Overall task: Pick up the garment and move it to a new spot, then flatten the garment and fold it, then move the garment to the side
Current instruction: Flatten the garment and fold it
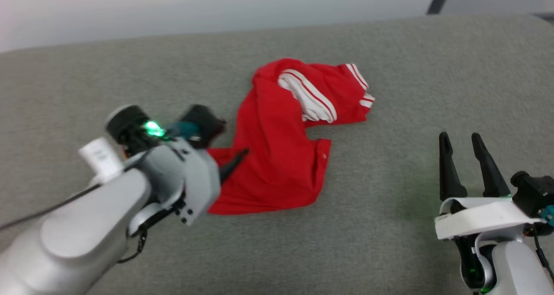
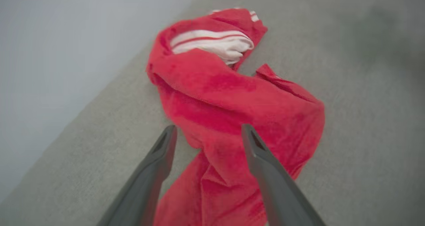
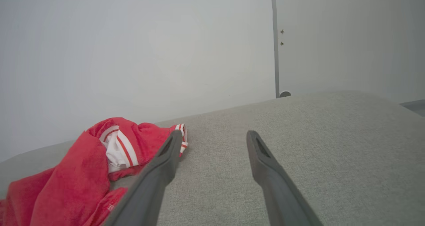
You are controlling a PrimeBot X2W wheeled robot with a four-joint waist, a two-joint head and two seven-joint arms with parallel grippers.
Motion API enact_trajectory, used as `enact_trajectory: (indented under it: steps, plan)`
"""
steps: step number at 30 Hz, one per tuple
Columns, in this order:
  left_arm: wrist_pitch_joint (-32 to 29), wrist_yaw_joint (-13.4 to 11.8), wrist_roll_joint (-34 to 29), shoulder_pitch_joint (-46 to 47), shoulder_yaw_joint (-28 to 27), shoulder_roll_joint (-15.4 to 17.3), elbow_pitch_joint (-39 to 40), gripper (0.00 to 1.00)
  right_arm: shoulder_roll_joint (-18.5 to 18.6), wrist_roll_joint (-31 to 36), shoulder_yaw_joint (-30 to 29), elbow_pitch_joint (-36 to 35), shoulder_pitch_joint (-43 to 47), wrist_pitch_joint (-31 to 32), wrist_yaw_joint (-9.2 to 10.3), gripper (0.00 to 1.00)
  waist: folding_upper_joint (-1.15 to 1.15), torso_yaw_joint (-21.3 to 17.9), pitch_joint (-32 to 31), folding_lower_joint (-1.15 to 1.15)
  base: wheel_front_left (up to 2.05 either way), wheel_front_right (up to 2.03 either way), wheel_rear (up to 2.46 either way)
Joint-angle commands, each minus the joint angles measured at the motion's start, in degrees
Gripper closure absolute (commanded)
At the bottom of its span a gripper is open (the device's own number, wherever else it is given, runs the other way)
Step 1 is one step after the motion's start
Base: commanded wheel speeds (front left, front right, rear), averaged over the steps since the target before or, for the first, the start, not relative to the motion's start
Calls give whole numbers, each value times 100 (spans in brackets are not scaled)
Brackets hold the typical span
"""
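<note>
The garment [image 1: 277, 147], a bright red jersey, lies crumpled on the grey cushion, its white lining and striped collar turned up at the far end. My left gripper [image 1: 236, 158] hovers at the jersey's near left corner, and one dark finger shows over the red cloth. In the left wrist view the left gripper [image 2: 207, 131] is open, its fingers straddling a ridge of the garment [image 2: 232, 96] without closing on it. My right gripper [image 1: 461, 141] stands open at the lower right, well away from the cloth. The right wrist view has the garment [image 3: 83, 169] to the left of the open right gripper [image 3: 214, 138].
The grey upholstered surface [image 1: 411, 91] stretches wide around the jersey, with bare room to its right and front. A pale wall [image 3: 132, 53] runs behind it, with a dark vertical seam [image 3: 275, 43] at the right.
</note>
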State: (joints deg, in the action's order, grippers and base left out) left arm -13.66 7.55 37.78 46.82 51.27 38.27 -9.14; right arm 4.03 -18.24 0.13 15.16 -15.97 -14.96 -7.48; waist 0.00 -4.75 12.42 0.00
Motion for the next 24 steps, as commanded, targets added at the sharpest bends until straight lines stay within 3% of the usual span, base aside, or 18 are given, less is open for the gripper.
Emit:
enact_trajectory:
  steps: [1,4,8,13,22,23,24]
  plan:
    - [-327,-14,320,355,506,76,44,0,-43,-65,13,-49,-133,-27,-3,0,0,-385,369,0,0,0,0]
    - [-1070,-15,1082,950,1318,129,79,0,-76,-104,51,-98,-161,-29,-3,0,0,-574,520,0,0,0,0]
    - [-1700,-14,1786,1475,1961,164,87,0,-108,-160,99,-149,-236,-30,-3,0,0,-802,666,0,0,0,0]
    - [-1900,-14,2168,1533,2167,135,76,0,-115,-388,128,-200,-243,-30,-3,0,0,-1019,837,0,0,0,0]
    - [-2220,-15,2011,1129,2268,126,-189,0,-117,-587,159,-317,-386,-31,-3,0,0,-1211,1173,0,0,0,0]
    - [-2237,-16,1983,1086,2282,121,-255,3,-117,-602,164,-316,-397,-31,-3,0,0,-1219,1203,0,0,0,0]
    - [-2290,-17,1964,1032,2298,118,-310,54,-117,-627,177,-313,-417,-31,-3,0,0,-1230,1230,0,0,0,0]
